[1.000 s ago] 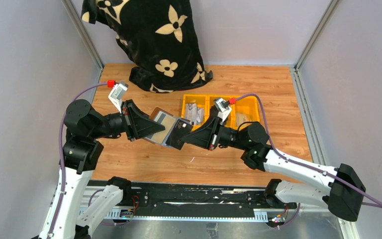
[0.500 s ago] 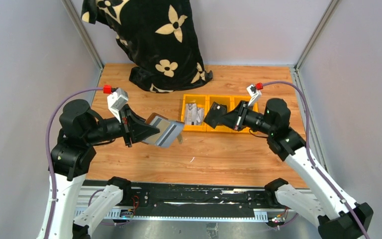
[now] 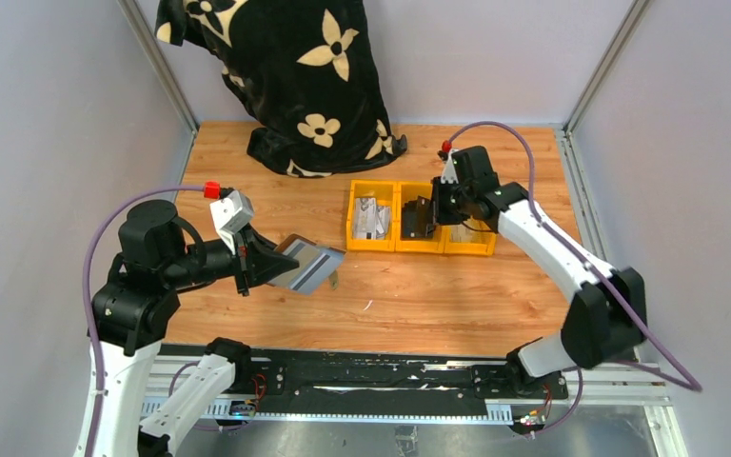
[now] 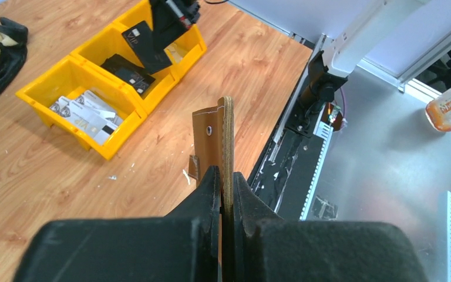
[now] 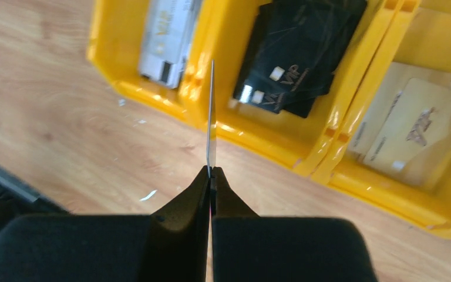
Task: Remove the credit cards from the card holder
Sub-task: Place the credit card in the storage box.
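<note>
Left gripper (image 4: 226,176): jaws clamped hard on the near edge of the card holder (image 4: 213,138). The brown holder stands on edge and juts straight out ahead of the fingertips. From above it hangs clear of the wooden table (image 3: 457,305), spread open, with its silvery inner sleeves facing up.

Right gripper (image 5: 211,171): jaws pinched together on one credit card (image 5: 211,111). From its own wrist the card shows only as a thin line running forward from the fingertips. The other arm's camera shows its face: black, with "VIP" lettering.

The card hangs above the yellow bins (image 5: 258,141), its edge roughly over the wall between two compartments. Silver cards (image 5: 167,35) lie below, left of the fingers, black cards (image 5: 296,59) just right of them, and tan cards (image 5: 411,123) farther right.

The two grippers are well apart. The holder is off to the right gripper's left, short of the bins.
</note>
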### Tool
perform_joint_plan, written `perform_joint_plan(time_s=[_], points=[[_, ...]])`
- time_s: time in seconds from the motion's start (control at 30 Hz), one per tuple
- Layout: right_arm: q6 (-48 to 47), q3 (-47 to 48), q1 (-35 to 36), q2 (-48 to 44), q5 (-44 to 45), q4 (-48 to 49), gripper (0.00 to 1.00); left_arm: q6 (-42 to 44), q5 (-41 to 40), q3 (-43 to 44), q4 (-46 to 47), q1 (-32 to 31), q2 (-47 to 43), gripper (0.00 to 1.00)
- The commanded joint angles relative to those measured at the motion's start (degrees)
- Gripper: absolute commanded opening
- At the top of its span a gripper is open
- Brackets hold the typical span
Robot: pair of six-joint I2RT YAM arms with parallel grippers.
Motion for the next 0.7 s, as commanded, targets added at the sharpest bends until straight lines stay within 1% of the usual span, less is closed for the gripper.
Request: perform_joint_plan(time_s=[0.0,0.1,0.27,0.37,0.47,0.5,0.67], points=[[-4.89,5.28,-0.82,7.88,5.76,-3.51,0.0,2.01,1.64,0.71,-0.18,-0.15,-1.09,0.0],[-5.15,9.09,-0.85,15.11,3.93,-4.67,0.0,1.93,2.02,0.41,-0.2,-0.15,-1.13,0.0],[-5.25,13.51,-1.15,23.51,0.2,-5.45,0.0,2.12,2.31,0.54,-0.19,-0.15,-1.37,0.0],[-5.24,15.11,-1.6,26.84,-0.43,-5.77,0.0,2.35,2.33,0.49,-0.19,-0.15,-1.63,0.0],[-4.94,16.19,-1.84,28.14,1.58,-6.12,0.0,2.5,2.62,0.17,-0.26,-0.15,-1.71,0.0],[-4.82,16.32,-1.8,28.16,2.14,-6.07,0.01,2.47,2.81,0.1,-0.26,-0.15,-1.68,0.0],[-3.71,17.12,-1.78,26.26,4.73,-6.59,0.2,2.46,3.45,0.22,-0.27,-0.15,-1.26,0.0]])
